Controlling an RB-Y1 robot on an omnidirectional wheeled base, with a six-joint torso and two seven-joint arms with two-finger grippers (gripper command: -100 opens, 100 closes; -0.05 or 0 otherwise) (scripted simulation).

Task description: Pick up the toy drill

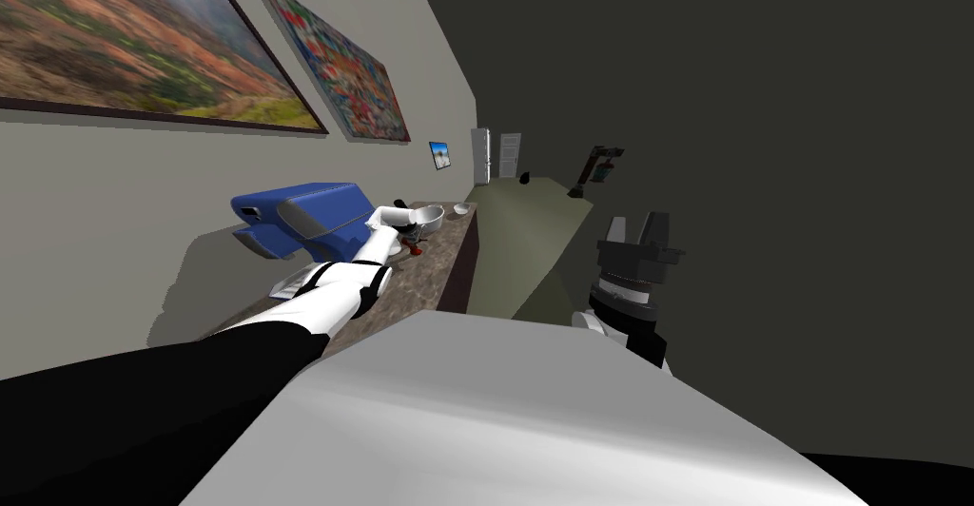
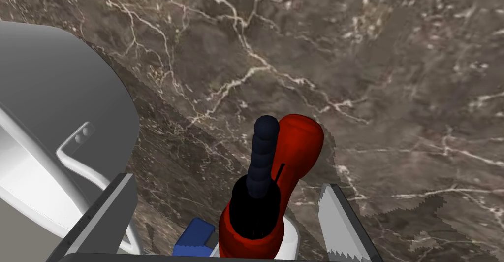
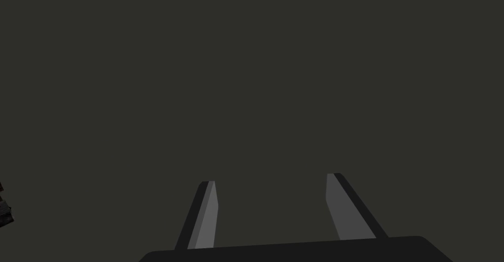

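Observation:
The toy drill (image 2: 295, 146), red with a black ribbed top and a small blue part at its base, lies on the brown marble counter (image 2: 344, 52). My left gripper (image 2: 226, 180) is open and hangs right over it, one finger on each side, neither touching. In the head view my left arm reaches across the counter (image 1: 433, 277) to the drill (image 1: 416, 251), which shows as a small red spot below the hand. My right gripper (image 1: 635, 234) is held up at the right, away from the counter, and its fingers (image 3: 206, 210) stand open with nothing between them.
A grey metal bowl (image 2: 49, 126) with a handle sits close beside the left finger, and it appears in the head view as a bowl (image 1: 428, 217). A blue case (image 1: 304, 215) lies on the counter by the wall. A small white dish (image 1: 461, 208) stands farther along.

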